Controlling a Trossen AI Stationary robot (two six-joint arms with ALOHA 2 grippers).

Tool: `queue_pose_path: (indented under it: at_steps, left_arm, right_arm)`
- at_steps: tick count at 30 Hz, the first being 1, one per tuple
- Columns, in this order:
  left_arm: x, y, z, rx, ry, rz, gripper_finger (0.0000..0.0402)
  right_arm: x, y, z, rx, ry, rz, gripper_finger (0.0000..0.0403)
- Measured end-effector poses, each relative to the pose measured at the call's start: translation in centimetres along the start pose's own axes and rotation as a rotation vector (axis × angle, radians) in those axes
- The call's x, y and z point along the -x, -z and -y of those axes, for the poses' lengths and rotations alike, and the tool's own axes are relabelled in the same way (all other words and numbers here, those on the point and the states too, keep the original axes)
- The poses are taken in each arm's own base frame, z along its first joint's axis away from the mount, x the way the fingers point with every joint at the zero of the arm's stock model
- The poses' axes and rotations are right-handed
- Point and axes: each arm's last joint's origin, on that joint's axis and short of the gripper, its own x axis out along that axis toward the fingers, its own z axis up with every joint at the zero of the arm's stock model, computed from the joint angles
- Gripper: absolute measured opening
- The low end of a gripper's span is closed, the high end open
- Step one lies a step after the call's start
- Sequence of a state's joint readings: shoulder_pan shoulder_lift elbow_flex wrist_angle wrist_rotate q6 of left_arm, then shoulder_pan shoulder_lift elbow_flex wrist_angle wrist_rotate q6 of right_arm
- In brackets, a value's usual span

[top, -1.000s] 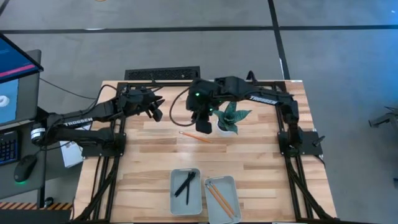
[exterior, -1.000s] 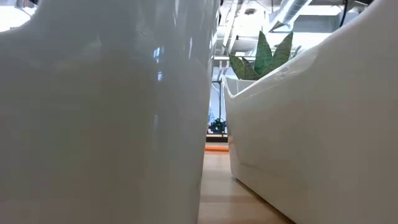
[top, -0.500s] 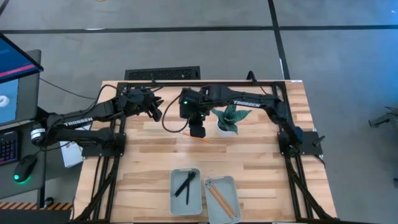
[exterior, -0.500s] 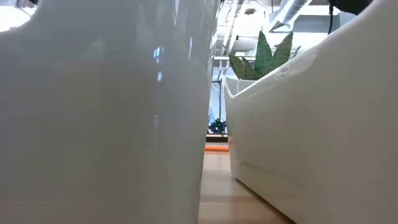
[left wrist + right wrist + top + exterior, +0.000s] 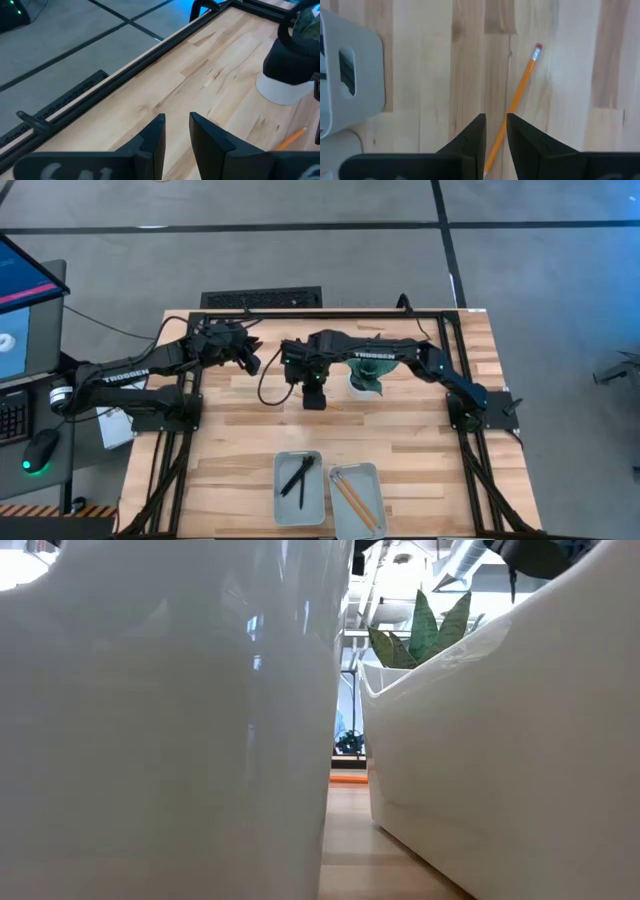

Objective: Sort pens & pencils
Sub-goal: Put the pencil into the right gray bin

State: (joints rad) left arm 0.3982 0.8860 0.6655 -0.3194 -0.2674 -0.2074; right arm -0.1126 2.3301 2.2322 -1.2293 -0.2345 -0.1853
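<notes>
The right gripper [image 5: 495, 131] hovers over a loose pencil [image 5: 516, 100] lying on the wooden surface [image 5: 400, 440], jaws narrow and apparently empty. The left gripper [image 5: 176, 131] waits near the far edge, jaws narrow.

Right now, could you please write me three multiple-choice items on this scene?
1. Where is the loose pencil? A on the floor; B on the table below the right hand; C on a chair.
2. How many trays? A one; B two; C four.
3. The left hand is: A empty; B holding a pen; C holding a cup.
B: the right wrist view shows it lying on the wood under the hand. B: two grey ones sit side by side. A: the left wrist view shows nothing in it.
</notes>
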Motion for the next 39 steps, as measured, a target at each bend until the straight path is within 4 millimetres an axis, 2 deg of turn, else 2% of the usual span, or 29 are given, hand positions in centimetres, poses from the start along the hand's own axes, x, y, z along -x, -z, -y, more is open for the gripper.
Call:
queue_pose_path:
  at_steps: [3, 13, 18, 28, 32, 39]
  left_arm:
    - [0.0, 0.2, 0.0, 0.009, -0.005, -0.016, 0.0079]
    - [0.0, 0.3, -0.1, 0.008, -0.015, -0.032, 0.0079]
    - [0.0, 0.3, -0.1, 0.008, -0.016, -0.032, 0.0079]
    - [0.0, 0.4, -0.2, -0.009, -0.042, -0.030, 0.0079]
    - [0.0, 0.4, -0.2, -0.024, -0.043, -0.031, 0.0079]
    - [0.0, 0.4, -0.2, -0.042, -0.042, -0.032, 0.0079]
  right_arm:
    - [-0.6, 0.0, 0.0, 0.024, -0.003, -0.012, 0.0098]
    - [-0.4, -0.6, 0.3, 0.032, 0.010, 0.050, 0.0098]
    - [-1.5, -0.9, 0.7, 0.042, 0.014, 0.062, 0.0098]
    - [-2.0, -0.8, 0.9, -0.003, 0.013, 0.074, 0.0099]
    - [-2.6, -0.5, 1.2, -0.050, 0.008, 0.054, 0.0120]
    - [-2.8, -0.4, 1.1, -0.064, 0.007, 0.052, 0.0195]
